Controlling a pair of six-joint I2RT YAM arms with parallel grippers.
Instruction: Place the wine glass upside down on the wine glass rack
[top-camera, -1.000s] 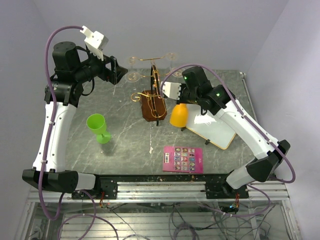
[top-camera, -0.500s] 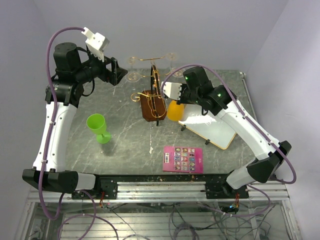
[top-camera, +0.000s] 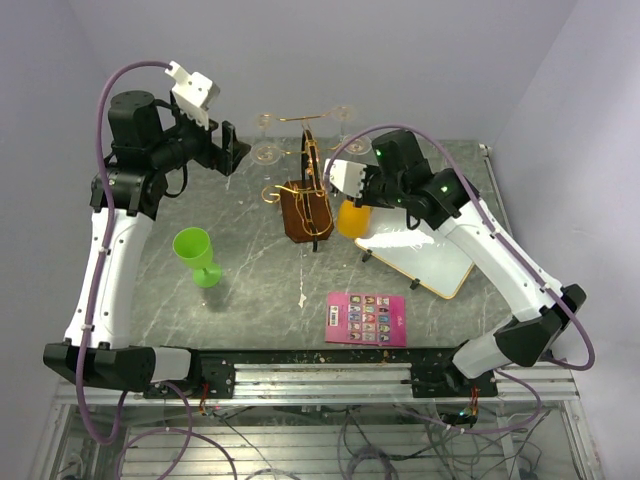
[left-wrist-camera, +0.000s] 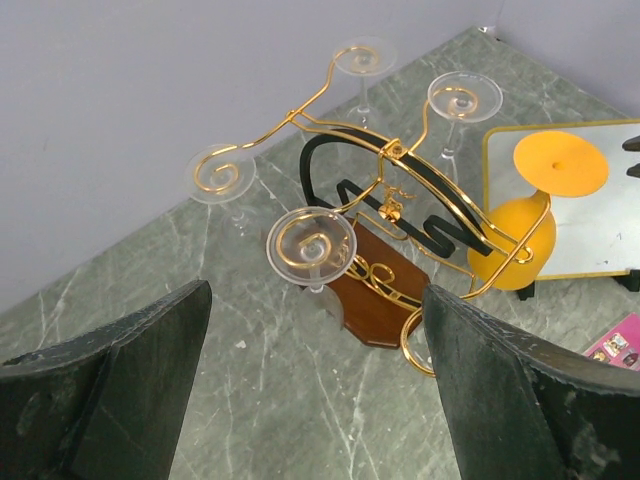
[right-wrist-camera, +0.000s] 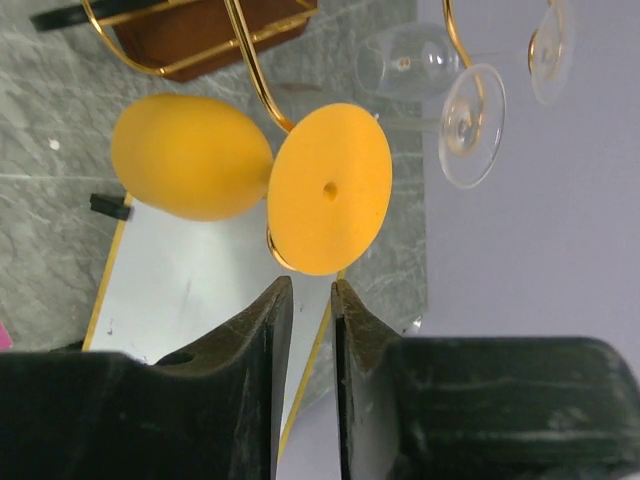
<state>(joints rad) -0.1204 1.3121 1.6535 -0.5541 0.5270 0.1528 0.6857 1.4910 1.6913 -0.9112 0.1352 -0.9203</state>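
Note:
The wine glass rack (top-camera: 308, 205) is a gold wire stand on a dark brown wooden base (left-wrist-camera: 375, 290). An orange wine glass (top-camera: 352, 218) hangs upside down on its lower right arm, foot (right-wrist-camera: 330, 190) up and bowl (right-wrist-camera: 190, 155) below. My right gripper (right-wrist-camera: 308, 290) sits just right of the foot. Its jaws are a narrow gap apart, with nothing between them. My left gripper (left-wrist-camera: 315, 330) (top-camera: 238, 152) is wide open and empty, raised to the left of the rack. Several clear glasses (left-wrist-camera: 312, 245) hang on the upper scroll arms.
A green wine glass (top-camera: 197, 255) stands upright on the marble table at the left. A white gold-edged board (top-camera: 425, 255) lies right of the rack, under the orange glass. A pink card (top-camera: 367, 318) lies near the front edge.
My right gripper opened a little by the orange glass at the rack's lower arm, and its jaws now stand off the glass. The left arm barely shifted.

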